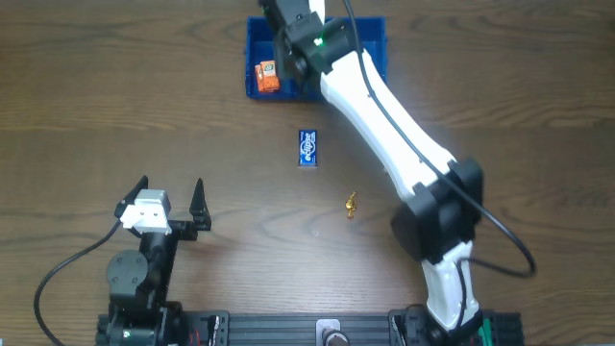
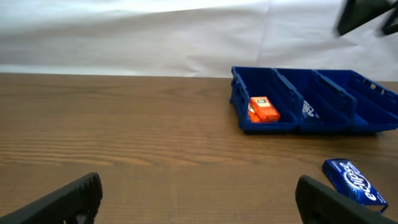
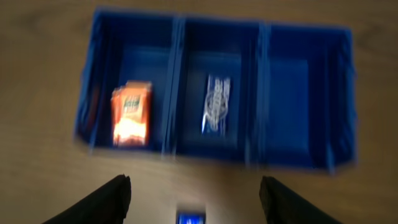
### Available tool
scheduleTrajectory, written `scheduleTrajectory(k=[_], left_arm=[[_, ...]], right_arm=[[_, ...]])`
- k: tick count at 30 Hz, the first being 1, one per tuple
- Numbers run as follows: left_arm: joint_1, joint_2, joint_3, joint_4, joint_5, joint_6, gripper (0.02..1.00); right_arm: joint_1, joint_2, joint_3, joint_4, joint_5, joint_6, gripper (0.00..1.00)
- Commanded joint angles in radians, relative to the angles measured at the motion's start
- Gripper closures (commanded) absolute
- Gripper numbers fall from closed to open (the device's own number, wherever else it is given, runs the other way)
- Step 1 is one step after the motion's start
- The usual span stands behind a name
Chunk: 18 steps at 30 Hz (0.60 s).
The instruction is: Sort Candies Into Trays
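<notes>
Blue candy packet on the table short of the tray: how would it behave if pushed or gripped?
The blue packet lies flat on the wooden table, so a push would probably slide it, not roll or tip it. It looks thin, so likely light. Its wrapper appears glossy, so possibly slippery.

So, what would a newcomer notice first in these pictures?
The blue tray with three compartments at the far side of the table stands out, an orange candy in one end compartment and a blue candy in the middle one. The white right arm extends across the table to it, the right gripper open. A blue packet and a small gold candy lie on the wood nearer the arms' bases.
</notes>
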Motion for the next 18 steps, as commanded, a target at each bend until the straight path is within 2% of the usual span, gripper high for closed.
scheduleTrajectory(k=[1,5,11,18], left_arm=[[0.007,-0.004,-0.015,-0.04,0.017,0.014,0.023],[0.007,-0.004,-0.015,-0.04,0.017,0.014,0.023],[0.007,-0.004,-0.015,-0.04,0.017,0.014,0.02],[0.007,-0.004,-0.015,-0.04,0.017,0.014,0.02]], right_arm=[[0.051,-0.082,-0.056,-0.172,-0.005,0.15,0.301],[0.051,-0.082,-0.257,-0.144,-0.1,0.175,0.255],[0.061,-0.07,-0.55,0.085,-0.188,0.175,0.259],[0.072,0.004,-0.588,0.155,-0.192,0.174,0.272]])
